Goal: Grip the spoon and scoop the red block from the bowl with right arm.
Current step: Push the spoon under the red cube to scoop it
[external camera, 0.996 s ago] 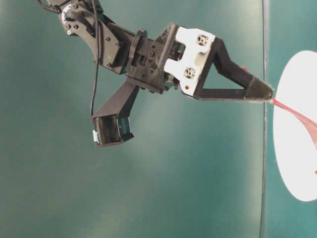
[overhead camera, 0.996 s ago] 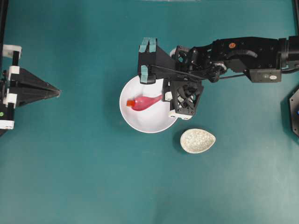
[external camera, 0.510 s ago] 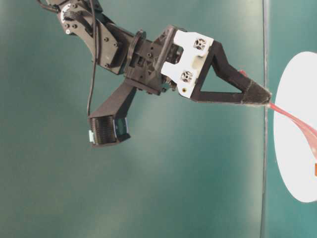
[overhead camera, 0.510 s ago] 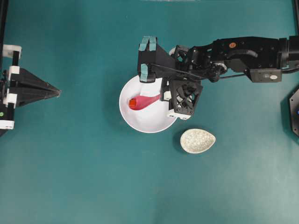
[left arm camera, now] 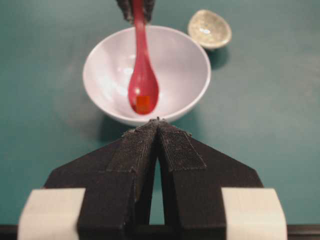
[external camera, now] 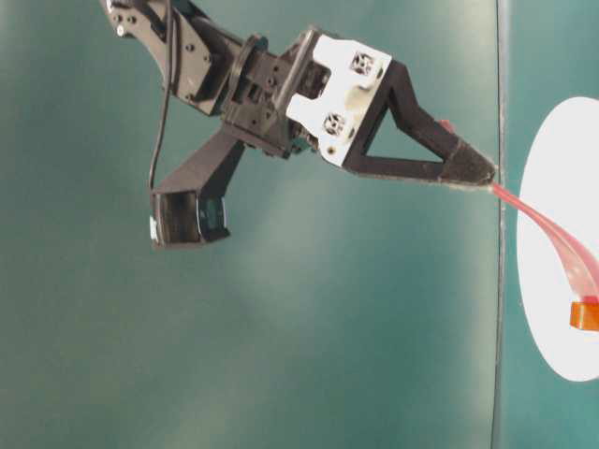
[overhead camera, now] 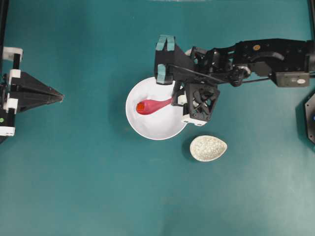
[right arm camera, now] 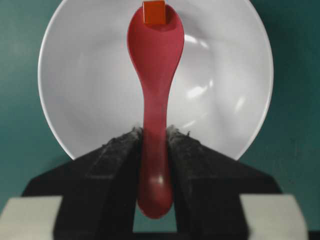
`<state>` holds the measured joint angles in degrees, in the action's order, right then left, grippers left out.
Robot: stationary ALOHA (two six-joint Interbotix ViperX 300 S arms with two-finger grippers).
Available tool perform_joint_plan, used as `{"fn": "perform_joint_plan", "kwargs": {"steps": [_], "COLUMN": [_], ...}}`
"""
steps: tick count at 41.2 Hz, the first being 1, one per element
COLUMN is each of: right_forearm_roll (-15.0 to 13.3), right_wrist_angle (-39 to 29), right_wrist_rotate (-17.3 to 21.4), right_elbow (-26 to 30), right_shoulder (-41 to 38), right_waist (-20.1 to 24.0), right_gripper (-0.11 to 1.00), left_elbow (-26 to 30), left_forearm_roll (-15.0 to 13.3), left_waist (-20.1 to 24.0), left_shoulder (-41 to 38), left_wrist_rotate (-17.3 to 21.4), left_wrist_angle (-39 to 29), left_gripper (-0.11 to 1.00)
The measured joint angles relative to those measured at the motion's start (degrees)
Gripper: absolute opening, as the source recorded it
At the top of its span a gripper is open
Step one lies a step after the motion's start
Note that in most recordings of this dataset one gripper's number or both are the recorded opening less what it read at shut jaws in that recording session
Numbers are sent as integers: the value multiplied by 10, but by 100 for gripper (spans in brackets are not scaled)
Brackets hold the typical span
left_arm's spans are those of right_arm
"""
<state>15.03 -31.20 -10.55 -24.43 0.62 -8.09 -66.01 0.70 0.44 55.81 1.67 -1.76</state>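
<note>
1. Since a second ago, the right arm (overhead camera: 256, 59) has drawn back from the bowl (overhead camera: 155, 129), lifting the spoon (right arm camera: 154, 65), which its fingers (right arm camera: 115, 160) clamp by the handle.
2. The left gripper (left arm camera: 158, 145), fingers pressed together and empty, hangs short of the bowl.
3. A speckled dish (overhead camera: 208, 148) sits beside the bowl, clear of the path.
4. The red block (right arm camera: 154, 12) rides near the scoop's tip, so the lift should stay level and slow.

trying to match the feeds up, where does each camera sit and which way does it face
Overhead: straight down on the table; both arms, bowl, speckled dish.
Table-level: appears turned sideways, low; the right gripper pinching the spoon handle.
Left wrist: behind the shut left gripper, facing the bowl.
Right wrist: behind the right fingers, along the spoon.
Shared: all four show the red block in the spoon's scoop.
</note>
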Motion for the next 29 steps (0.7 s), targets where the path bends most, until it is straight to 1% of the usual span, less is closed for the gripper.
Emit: {"fn": "perform_joint_plan", "kwargs": {"steps": [20, 29], "right_forearm_roll": [11, 11], "right_wrist_angle": [95, 141], "right_wrist_rotate": [0, -1], "right_elbow": [-81, -121], "right_shoulder": [61, 87], "right_waist": [1, 12], "right_gripper": [24, 24], "left_elbow": [0, 0], "left_forearm_roll": [1, 0], "left_waist": [0, 0], "left_shoulder": [0, 0], "left_wrist_rotate": [0, -1], "left_wrist_angle": [0, 1], "left_gripper": [0, 0]}}
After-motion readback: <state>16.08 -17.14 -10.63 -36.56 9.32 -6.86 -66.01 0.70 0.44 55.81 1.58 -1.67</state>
